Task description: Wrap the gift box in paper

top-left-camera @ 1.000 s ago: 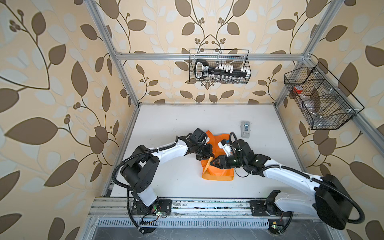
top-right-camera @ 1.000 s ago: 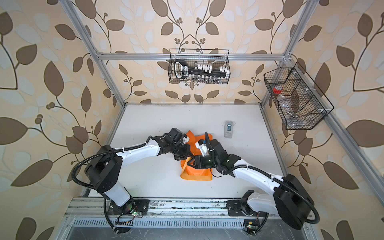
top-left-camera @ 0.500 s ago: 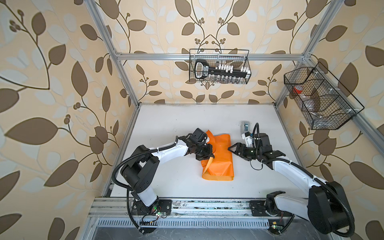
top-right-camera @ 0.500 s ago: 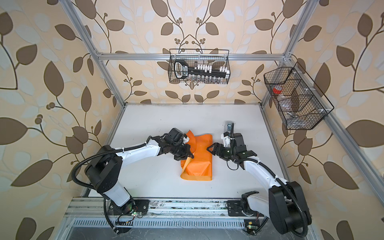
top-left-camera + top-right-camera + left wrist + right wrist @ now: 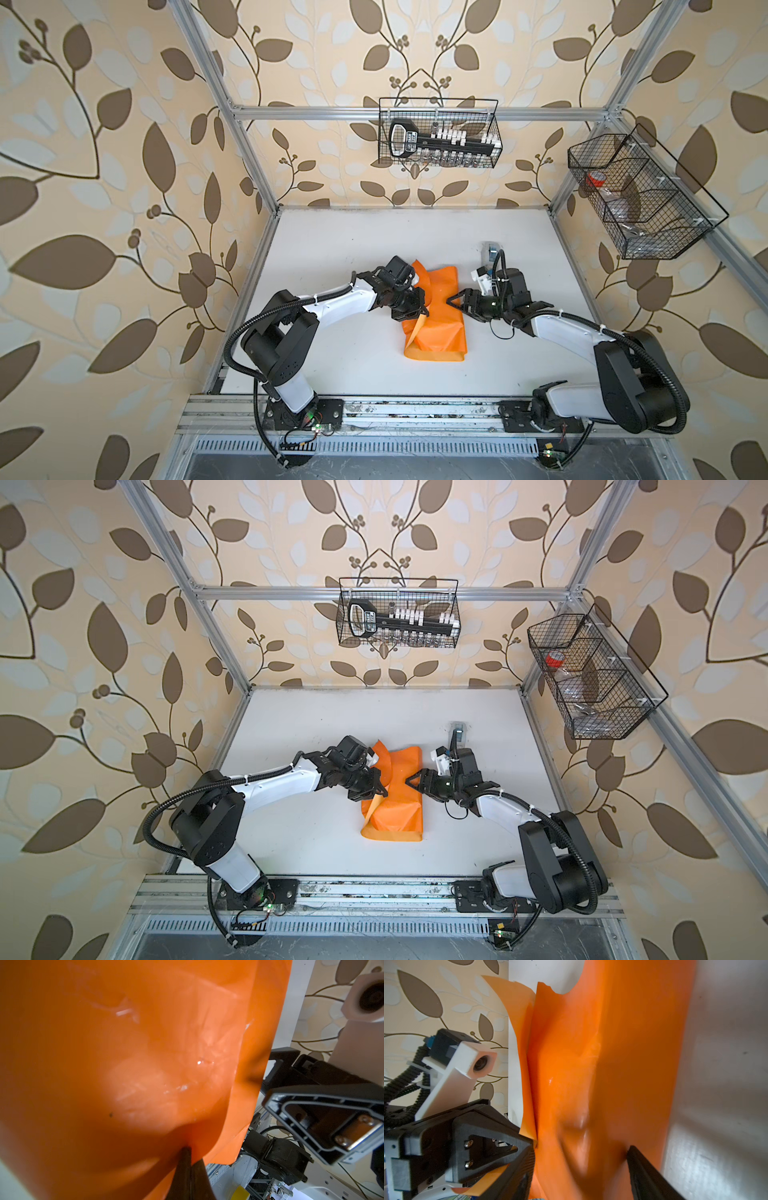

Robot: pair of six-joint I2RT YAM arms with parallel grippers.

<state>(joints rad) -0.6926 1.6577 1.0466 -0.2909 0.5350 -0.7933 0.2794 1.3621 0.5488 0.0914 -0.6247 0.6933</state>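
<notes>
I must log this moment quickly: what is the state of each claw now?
Left claw: closed, pinching the thin glossy orange wrapping paper sheet.
Right claw: open, jaws spread wide at that paper, nothing gripped.

The paper (image 5: 437, 322) is a thin orange sheet, glossy and smooth, with bright highlights and soft creases. The table (image 5: 357, 245) has a white, matt, smooth top. The frame (image 5: 374, 112) is bare brushed metal. The basket (image 5: 438, 99) is thin black wire. The arms (image 5: 345, 301) have glossy white plastic shells and matt black joints.
</notes>
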